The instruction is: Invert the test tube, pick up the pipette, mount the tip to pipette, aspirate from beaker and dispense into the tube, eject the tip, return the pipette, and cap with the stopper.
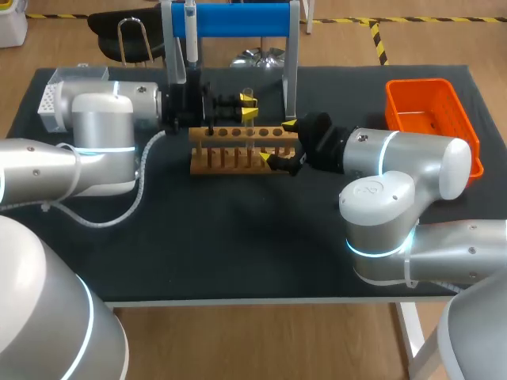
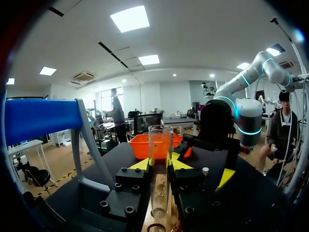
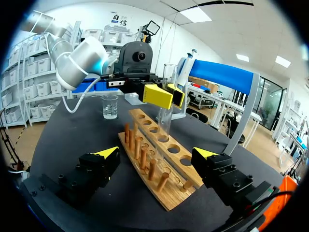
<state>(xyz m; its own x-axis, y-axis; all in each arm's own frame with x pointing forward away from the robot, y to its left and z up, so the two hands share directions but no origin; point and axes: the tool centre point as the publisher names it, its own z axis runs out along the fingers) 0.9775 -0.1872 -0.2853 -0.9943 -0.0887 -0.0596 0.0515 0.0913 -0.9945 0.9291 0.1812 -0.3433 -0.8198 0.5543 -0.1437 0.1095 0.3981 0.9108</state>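
You seem to be finishing the inversion: left gripper (image 2: pixel 161 165) pinches the test tube (image 2: pixel 160 140) upright at the rack (image 1: pixel 238 148) toward the surface's far edge, right gripper (image 3: pixel 157 154) spread astride the rack, so seat the test tube straight down.

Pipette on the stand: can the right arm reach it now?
Probably not cleanly. The pipette hangs at the left end of the blue stand, behind the left gripper, shut on the test tube over the rack. The right gripper, jaws open at the rack's right end, would have to cross it.
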